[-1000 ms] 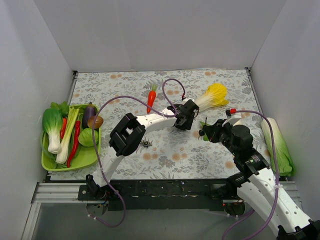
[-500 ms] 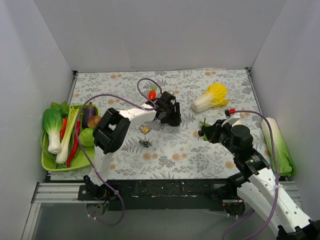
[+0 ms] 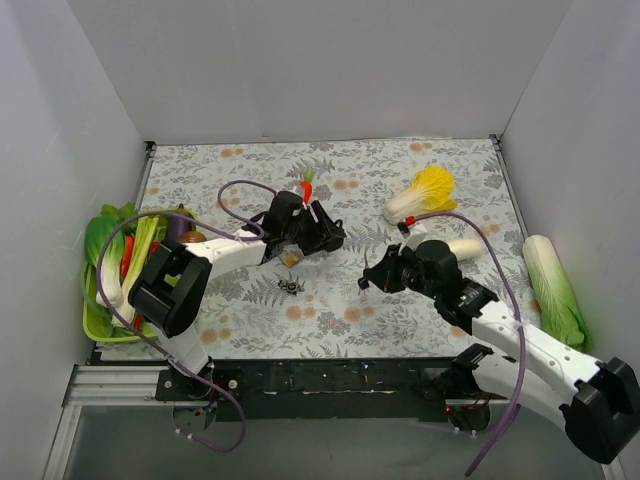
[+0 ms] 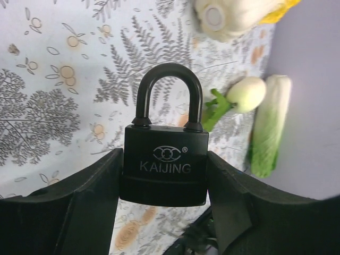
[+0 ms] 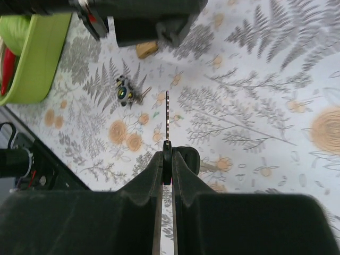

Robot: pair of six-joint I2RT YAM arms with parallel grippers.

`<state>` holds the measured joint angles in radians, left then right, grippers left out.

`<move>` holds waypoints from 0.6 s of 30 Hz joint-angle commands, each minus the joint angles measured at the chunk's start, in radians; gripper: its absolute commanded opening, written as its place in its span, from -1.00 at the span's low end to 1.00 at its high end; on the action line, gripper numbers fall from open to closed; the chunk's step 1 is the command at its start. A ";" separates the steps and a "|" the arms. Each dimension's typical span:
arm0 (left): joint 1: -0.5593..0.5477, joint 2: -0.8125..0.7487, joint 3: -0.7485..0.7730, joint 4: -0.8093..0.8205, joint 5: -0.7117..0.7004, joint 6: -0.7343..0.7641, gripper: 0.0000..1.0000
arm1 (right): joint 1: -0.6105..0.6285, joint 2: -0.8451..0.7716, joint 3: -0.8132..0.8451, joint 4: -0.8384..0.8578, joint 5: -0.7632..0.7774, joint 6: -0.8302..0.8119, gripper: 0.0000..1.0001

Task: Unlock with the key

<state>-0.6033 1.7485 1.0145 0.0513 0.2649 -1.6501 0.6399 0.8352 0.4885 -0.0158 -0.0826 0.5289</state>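
My left gripper (image 4: 164,186) is shut on a black padlock (image 4: 166,154) marked KAIJING. Its shackle is closed and points away from the wrist. In the top view this gripper (image 3: 328,238) is near the table's centre, above the flowered cloth. My right gripper (image 5: 167,159) is shut on the black head of a key (image 5: 167,114), whose thin blade sticks straight out ahead. In the top view the right gripper (image 3: 374,277) is right of the left gripper, a short gap away, with the key pointing up in the picture.
A small metal insect-like figure and a small tan block (image 3: 290,259) lie under the left arm. A green tray (image 3: 100,322) of vegetables is at the left edge. A carrot (image 3: 306,188), a napa cabbage (image 3: 425,192), a white radish (image 3: 466,247) and a long cabbage (image 3: 553,290) lie around.
My left arm has swung left with the padlock, from right of centre to near the centre. My right gripper has moved left and forward with the key, toward the padlock.
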 commanded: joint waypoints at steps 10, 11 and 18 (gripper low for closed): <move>0.017 -0.251 -0.117 0.266 -0.001 -0.066 -1.00 | 0.144 0.327 0.182 0.301 -0.128 0.118 -0.97; 0.016 -0.256 -0.120 0.269 -0.006 -0.065 -1.00 | 0.142 0.335 0.188 0.304 -0.132 0.124 -0.97; 0.014 -0.288 -0.131 0.283 -0.042 -0.013 -1.00 | 0.141 0.389 0.240 0.292 -0.141 0.163 -0.97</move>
<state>-0.5911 1.5547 0.8738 0.2451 0.2459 -1.6974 0.7803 1.1999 0.6598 0.2344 -0.2085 0.6609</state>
